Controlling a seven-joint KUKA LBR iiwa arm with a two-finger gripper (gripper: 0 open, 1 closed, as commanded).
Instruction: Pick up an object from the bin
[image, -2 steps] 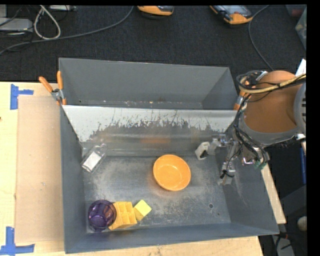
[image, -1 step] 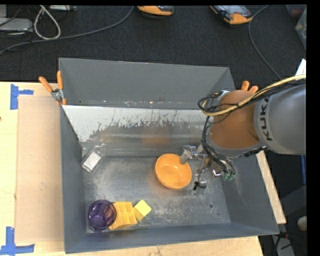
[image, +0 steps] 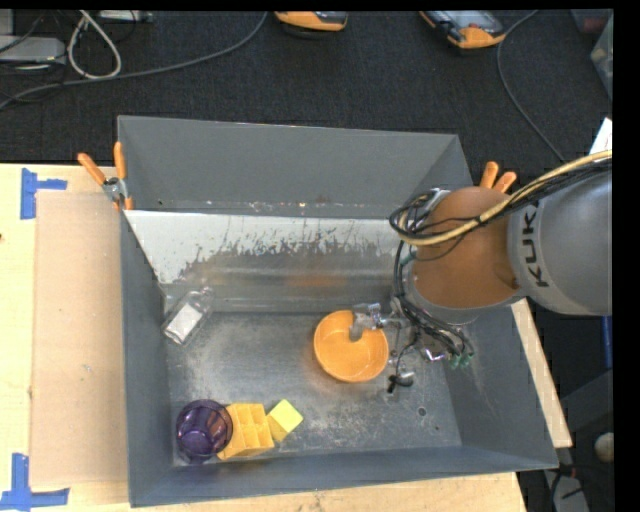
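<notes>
My gripper (image: 385, 345) hangs low in the right half of the bin, under the arm's orange wrist cover. One finger reaches over the top right rim of a round orange bowl (image: 345, 350) on the bin floor; the other finger stands just off the bowl's right edge. The bowl's right rim lies between the two fingers. The fingers stand apart, open.
A purple cup (image: 203, 429) lies in the front left corner, with a yellow block-like piece (image: 255, 428) touching its right side. A small clear packet (image: 183, 320) rests against the left of the back wall. Bare floor stretches between these and the bowl.
</notes>
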